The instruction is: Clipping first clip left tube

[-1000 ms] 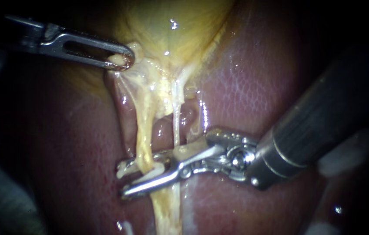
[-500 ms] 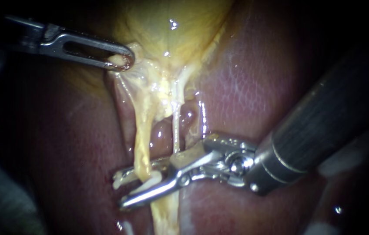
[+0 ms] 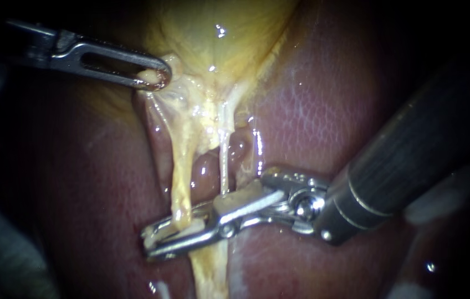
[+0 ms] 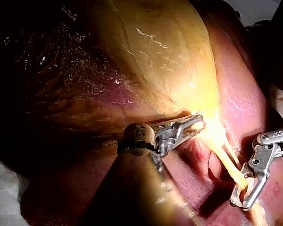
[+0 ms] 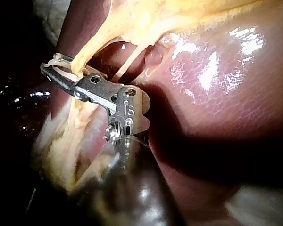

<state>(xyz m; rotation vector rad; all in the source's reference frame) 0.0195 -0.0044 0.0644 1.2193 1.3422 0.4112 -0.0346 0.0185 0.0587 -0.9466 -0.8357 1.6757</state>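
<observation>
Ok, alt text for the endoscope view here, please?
The right instrument has its jaws still partly open around the left tube, a white clip between them, over the liver. Upper left, the left instrument grips the lower left edge of the yellow gallbladder.

A: What lies around the gallbladder?
B: The liver, dark red and wet, spreads on both sides of it and below it.
A: Anything else?
B: A thin pale tube hangs from the gallbladder's narrow end. White cloth shows well apart from the gallbladder, at the scene's edge.
</observation>
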